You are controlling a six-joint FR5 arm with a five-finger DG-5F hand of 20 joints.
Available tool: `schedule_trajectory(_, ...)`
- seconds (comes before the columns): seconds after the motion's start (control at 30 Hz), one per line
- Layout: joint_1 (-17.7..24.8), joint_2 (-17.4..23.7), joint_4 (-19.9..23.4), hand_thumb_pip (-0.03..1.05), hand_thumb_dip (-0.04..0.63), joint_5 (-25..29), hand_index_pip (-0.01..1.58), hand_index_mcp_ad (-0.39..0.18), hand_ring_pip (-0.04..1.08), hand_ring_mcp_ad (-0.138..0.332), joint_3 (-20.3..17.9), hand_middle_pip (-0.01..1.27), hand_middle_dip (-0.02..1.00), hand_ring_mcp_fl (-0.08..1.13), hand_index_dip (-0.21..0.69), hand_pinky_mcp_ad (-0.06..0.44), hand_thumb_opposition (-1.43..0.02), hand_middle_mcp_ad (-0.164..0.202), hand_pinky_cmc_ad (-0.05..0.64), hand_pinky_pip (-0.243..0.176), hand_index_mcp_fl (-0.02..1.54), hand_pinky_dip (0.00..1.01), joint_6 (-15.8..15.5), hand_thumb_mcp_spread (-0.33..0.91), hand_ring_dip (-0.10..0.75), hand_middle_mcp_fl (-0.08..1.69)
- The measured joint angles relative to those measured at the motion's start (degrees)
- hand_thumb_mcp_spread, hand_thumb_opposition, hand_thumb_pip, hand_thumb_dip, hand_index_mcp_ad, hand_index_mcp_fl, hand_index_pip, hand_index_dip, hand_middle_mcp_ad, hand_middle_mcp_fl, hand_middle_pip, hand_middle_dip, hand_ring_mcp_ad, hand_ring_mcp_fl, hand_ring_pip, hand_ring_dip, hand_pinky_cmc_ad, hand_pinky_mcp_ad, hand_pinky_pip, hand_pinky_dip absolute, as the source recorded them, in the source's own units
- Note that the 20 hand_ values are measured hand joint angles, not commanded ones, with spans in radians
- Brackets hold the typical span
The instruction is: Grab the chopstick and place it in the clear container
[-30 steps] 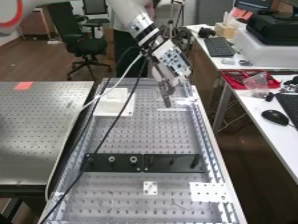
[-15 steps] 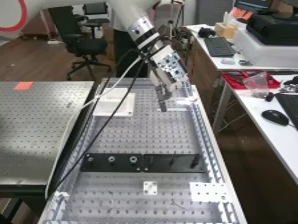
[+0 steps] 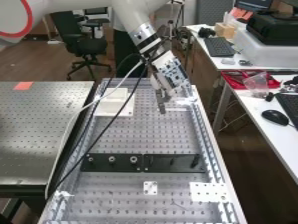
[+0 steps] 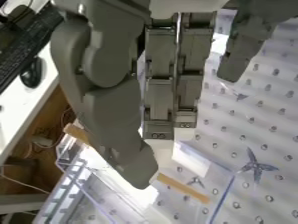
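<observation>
Dark fingers of the hand [image 3: 161, 101] point down over the far part of the perforated bench, beside a faint clear container [image 3: 177, 106]. In the wrist view the hand [image 4: 110, 95] has its fingers mostly closed, with the chopstick at the fingertips. The chopstick [image 4: 183, 189], a thin light-wood stick, runs slantwise beyond the long finger at the side, which hides its middle. Transparent walls of the clear container [image 4: 225, 194] show around the stick's nearer part. Whether the finger touches the stick, and what the stick rests on, I cannot tell.
A white block on a plate [image 3: 115, 105] stands left of the hand. A black bar with round fittings [image 3: 143, 162] crosses the bench. Cables hang from the arm over the bench's left side. A desk [image 3: 266, 132] with a mouse [image 3: 275, 117] is at the right.
In the high view the hand has moved a little left and toward the near end of the bench. The white block and the clear container have kept their places.
</observation>
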Motion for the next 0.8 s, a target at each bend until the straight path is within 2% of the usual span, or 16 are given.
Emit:
schedule_trajectory(0.33, 0.01, -0.97, -0.7, 0.5, 0.269, -0.98, 0.72, -0.101, 0.17, 0.005, 1.46, 0.49, 0.68, 0.83, 0.14, 0.297, -1.17, 0.035, 0.412, -0.061, 1.15, 0.43, -0.92, 0.65, 0.524, 1.22)
schedule_trajectory(0.5, 0.03, -1.28, -0.77, 0.5, 0.269, -1.72, 0.73, -0.101, 0.22, 0.005, 1.85, 0.54, 0.68, 0.8, 0.141, 0.297, -1.18, 0.033, 0.41, -0.061, 1.14, 0.49, -1.53, 0.62, 0.534, 1.21)
schedule_trajectory(0.6, 0.07, -1.54, -0.89, 0.5, 0.269, -1.83, 0.76, -0.101, 0.25, 0.01, 2.24, 0.58, 0.68, 0.79, 0.141, 0.295, -1.18, 0.037, 0.433, -0.059, 1.12, 0.52, -1.72, 0.62, 0.536, 1.16)
schedule_trajectory(0.8, 0.15, -2.13, -1.41, 0.51, 0.274, -2.15, 0.79, -0.099, 0.28, 0.038, 3.41, 0.57, 0.68, 0.77, 0.157, 0.295, -1.18, 0.035, 0.429, -0.075, 1.07, 0.58, -2.06, 0.6, 0.539, 1.09)
